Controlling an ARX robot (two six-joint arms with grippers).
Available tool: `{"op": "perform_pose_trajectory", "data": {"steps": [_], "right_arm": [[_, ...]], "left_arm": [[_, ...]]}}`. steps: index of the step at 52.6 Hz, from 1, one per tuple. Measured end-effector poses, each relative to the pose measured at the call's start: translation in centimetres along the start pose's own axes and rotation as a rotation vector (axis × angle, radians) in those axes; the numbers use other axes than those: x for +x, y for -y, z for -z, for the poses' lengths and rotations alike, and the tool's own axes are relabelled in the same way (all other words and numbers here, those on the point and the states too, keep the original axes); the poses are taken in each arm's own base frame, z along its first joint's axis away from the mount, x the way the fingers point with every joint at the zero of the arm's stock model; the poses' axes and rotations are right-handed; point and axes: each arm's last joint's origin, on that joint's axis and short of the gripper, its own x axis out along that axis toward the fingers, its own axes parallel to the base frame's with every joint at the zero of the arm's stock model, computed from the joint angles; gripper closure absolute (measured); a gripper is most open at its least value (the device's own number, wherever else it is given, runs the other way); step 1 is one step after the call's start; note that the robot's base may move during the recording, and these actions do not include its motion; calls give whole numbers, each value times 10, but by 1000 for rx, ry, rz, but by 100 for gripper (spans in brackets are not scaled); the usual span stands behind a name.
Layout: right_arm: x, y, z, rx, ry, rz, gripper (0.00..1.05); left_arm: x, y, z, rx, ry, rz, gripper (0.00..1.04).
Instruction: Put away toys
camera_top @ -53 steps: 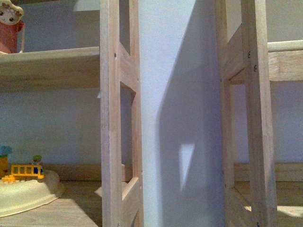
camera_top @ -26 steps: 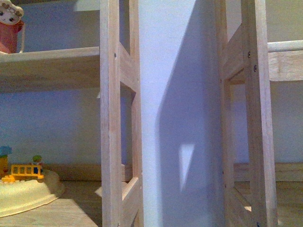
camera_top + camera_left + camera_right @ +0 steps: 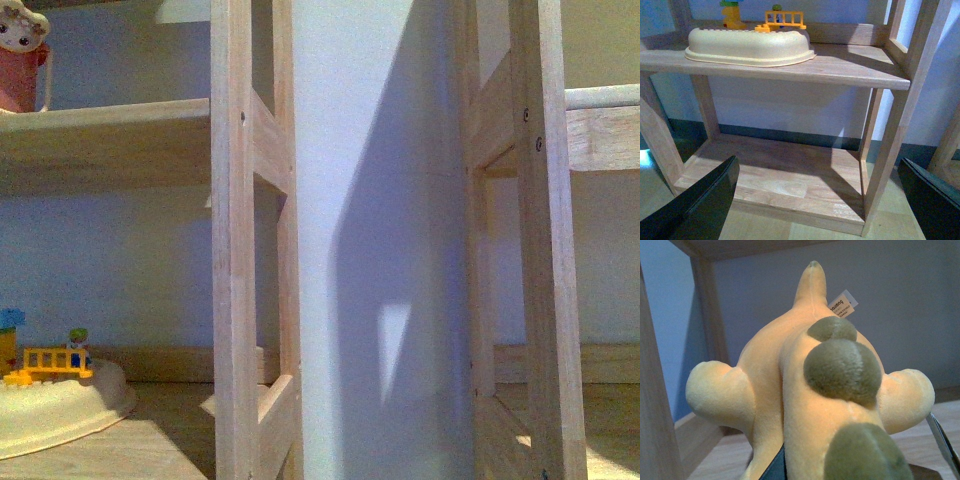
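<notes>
The orange-yellow plush animal fills the right wrist view. It has olive-green round patches, rounded limbs, a pointed tip and a white tag. My right gripper is shut on it; one dark finger shows at the plush's lower middle, the other at its right. The plush hangs inside a wooden shelf bay, above its board. My left gripper is open and empty; its dark fingers frame the lowest board of a wooden shelf unit. Neither gripper shows in the front view.
A cream base with small plastic block figures sits on the middle shelf, also in the front view. A pink basket with a doll face stands on the upper shelf. Wooden uprights and a second shelf unit flank a pale wall.
</notes>
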Motion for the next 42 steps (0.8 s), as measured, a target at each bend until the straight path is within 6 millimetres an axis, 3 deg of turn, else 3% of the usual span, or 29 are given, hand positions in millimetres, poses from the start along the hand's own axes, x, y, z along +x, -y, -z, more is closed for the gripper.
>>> {"op": "perform_pose_trajectory", "data": {"steps": [8,20,31,42], "right_arm": [[23,-7,2,25,-15,-20,97],[80,-17,20,92,-69,2,97],[103,-31,38,156,-106,-4,97],[117,-58,67,250,-162,-27,97]], "left_arm": [[0,0,0,0,0,0,6],[0,0,0,0,0,0,6],[0,0,0,0,0,0,6],[0,0,0,0,0,0,6]]}}
